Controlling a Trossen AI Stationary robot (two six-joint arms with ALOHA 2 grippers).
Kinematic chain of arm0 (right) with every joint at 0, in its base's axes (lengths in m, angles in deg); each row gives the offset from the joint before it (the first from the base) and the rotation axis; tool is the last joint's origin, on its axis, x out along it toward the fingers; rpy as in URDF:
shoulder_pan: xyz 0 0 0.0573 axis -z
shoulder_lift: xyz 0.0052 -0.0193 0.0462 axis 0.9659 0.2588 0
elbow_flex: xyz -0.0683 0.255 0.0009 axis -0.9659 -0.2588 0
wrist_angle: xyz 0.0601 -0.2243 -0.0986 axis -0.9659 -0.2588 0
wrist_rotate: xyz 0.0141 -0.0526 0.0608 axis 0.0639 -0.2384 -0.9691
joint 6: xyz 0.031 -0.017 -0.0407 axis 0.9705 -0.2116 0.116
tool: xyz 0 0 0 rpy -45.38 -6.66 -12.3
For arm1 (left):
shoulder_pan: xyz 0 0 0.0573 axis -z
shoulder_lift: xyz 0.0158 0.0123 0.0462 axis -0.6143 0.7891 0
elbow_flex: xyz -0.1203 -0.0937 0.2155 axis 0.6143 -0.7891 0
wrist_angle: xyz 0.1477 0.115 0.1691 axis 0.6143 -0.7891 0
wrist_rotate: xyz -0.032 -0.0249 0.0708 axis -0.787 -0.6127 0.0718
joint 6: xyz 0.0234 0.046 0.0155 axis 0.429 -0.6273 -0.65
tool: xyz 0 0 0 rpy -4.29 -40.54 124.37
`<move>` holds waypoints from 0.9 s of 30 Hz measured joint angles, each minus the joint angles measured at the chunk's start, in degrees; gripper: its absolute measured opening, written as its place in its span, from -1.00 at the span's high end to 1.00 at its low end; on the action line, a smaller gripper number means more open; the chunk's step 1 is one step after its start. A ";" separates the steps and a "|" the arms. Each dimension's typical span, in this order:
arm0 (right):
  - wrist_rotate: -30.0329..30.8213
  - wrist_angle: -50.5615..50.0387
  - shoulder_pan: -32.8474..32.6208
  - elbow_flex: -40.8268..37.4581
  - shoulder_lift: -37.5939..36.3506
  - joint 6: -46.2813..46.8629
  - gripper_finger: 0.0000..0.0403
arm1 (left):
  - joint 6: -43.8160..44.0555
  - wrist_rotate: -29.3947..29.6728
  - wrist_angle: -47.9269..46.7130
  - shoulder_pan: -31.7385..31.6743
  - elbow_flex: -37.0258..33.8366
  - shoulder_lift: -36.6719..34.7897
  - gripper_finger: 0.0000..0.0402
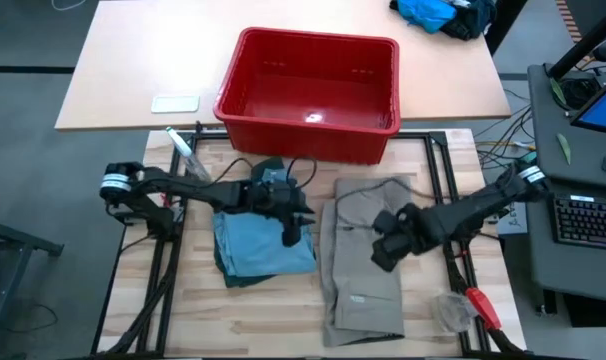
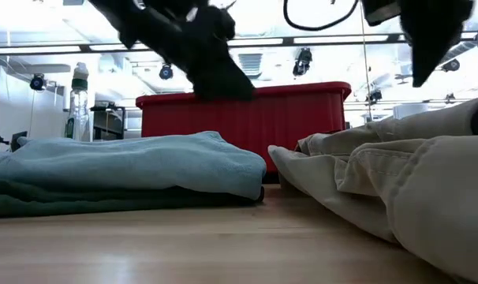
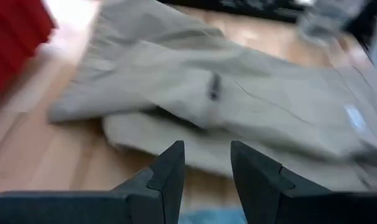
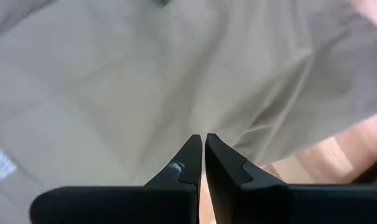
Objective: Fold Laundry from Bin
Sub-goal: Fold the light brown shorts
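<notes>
A folded light blue piece [image 1: 263, 245] lies on top of a dark green piece [image 1: 245, 278] at the table's left middle. Khaki trousers [image 1: 363, 270] lie spread and creased to the right of that stack. The red bin [image 1: 303, 142] stands behind both, and nothing shows inside it. My left gripper [image 1: 291, 232] hovers over the stack's right edge and points toward the khaki trousers [image 3: 226, 93]. Its fingers are open with nothing between them [image 3: 207, 152]. My right gripper [image 1: 378, 258] hangs shut above the middle of the khaki trousers [image 4: 145, 81] and points down, clear of the cloth.
A bottle [image 1: 183, 150] stands at the table's far left corner. A clear plastic item [image 1: 451, 310] and a red-handled tool [image 1: 483, 305] lie at the near right. On the table behind are a blue cloth heap [image 1: 428, 12] and a white pad [image 1: 175, 103].
</notes>
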 joint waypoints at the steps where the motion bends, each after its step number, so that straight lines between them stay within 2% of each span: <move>1: -0.04 -0.11 1.69 -0.27 -0.84 -0.60 0.94 | 0.80 0.03 1.54 -0.96 0.02 0.83 0.43; 8: 0.08 0.01 15.59 -5.74 -4.55 -7.65 0.94 | 8.27 -0.04 7.21 -7.76 0.04 7.58 0.39; 14: 0.07 3.25 23.85 -9.67 -5.64 -14.91 0.94 | 14.67 -3.90 14.13 -11.40 0.04 13.20 0.13; 21: 0.00 9.22 25.45 -10.37 -5.64 -18.61 0.94 | 20.56 -4.54 20.09 -11.61 0.04 18.16 -0.26; 24: 0.22 10.95 25.47 -10.45 -5.64 -18.61 0.94 | 21.21 -5.79 21.65 -11.56 0.06 18.65 -0.37; 27: 2.98 13.11 25.47 -10.53 -5.62 -18.59 0.94 | 20.73 -6.81 23.43 -11.37 0.06 19.32 -0.43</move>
